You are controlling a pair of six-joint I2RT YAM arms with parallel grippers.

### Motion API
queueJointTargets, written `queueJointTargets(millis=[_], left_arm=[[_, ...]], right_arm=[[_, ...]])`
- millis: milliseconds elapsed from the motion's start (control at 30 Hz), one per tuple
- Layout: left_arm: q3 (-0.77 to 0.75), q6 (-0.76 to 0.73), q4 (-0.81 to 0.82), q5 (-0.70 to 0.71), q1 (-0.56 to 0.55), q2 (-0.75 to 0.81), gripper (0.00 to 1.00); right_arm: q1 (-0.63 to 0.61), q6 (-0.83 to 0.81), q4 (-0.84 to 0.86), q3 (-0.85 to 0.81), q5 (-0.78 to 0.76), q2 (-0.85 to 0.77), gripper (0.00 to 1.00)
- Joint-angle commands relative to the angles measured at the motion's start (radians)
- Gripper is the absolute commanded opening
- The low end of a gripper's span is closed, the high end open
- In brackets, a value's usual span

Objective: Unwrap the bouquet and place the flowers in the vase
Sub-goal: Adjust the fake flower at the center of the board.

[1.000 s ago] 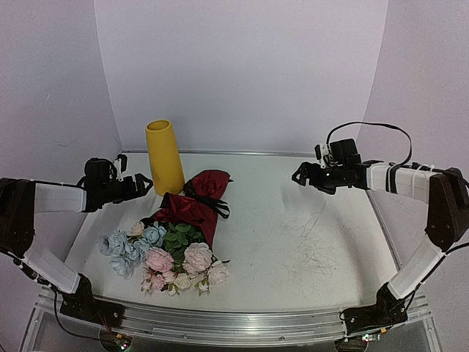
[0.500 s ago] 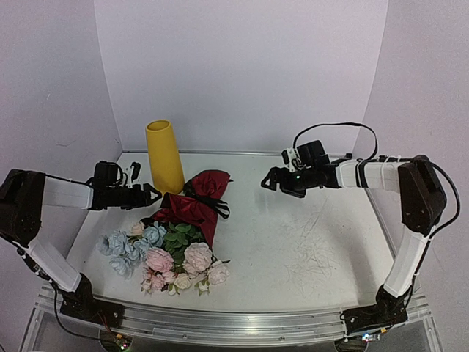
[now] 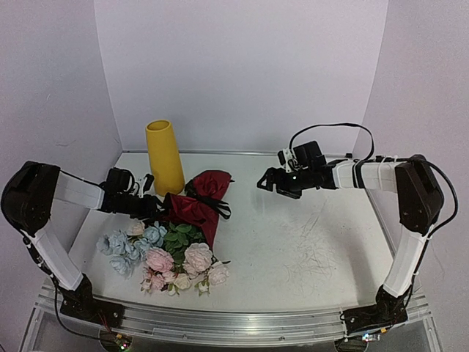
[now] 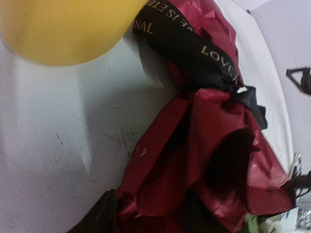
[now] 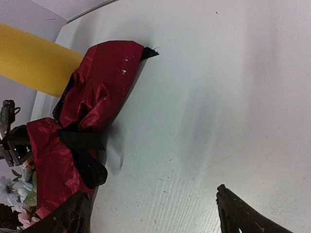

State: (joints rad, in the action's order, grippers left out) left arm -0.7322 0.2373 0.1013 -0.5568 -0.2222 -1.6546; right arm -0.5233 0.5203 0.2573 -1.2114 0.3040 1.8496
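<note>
The white bench [image 3: 308, 242] is matte and flat, with a patch of fine grey scratches on its right half and a metal rail [image 3: 234, 323] along its near edge. A yellow vase [image 3: 164, 156] stands upright at the rear left. Just beside its base lies the bouquet [image 3: 179, 231], on its side. Its crinkled dark red wrapping paper [image 3: 196, 209], tied with a black ribbon [image 3: 218, 208] bearing gold lettering, points toward the rear. The pink, pale blue and cream flowers [image 3: 165, 258] spread toward the near edge.
</note>
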Motion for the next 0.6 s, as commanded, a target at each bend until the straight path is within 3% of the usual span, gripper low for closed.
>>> queueJointTargets(millis=[0, 67, 133, 567], left_arm=[[-0.073, -0.012, -0.023, -0.032, -0.025, -0.049, 0.34], [-0.076, -0.011, -0.03, -0.036, -0.04, -0.062, 0.24], [-0.076, -0.006, -0.035, -0.045, -0.059, -0.07, 0.2], [-0.16, 0.059, -0.036, -0.053, -0.192, -0.135, 0.24]], right_arm=[[-0.016, 0.006, 0.001, -0.019, 0.03, 0.009, 0.9], [-0.018, 0.008, 0.002, -0.019, 0.03, 0.01, 0.9], [-0.018, 0.007, 0.0, -0.02, 0.032, 0.008, 0.9], [-0.018, -0.059, -0.016, -0.019, 0.087, 0.002, 0.9]])
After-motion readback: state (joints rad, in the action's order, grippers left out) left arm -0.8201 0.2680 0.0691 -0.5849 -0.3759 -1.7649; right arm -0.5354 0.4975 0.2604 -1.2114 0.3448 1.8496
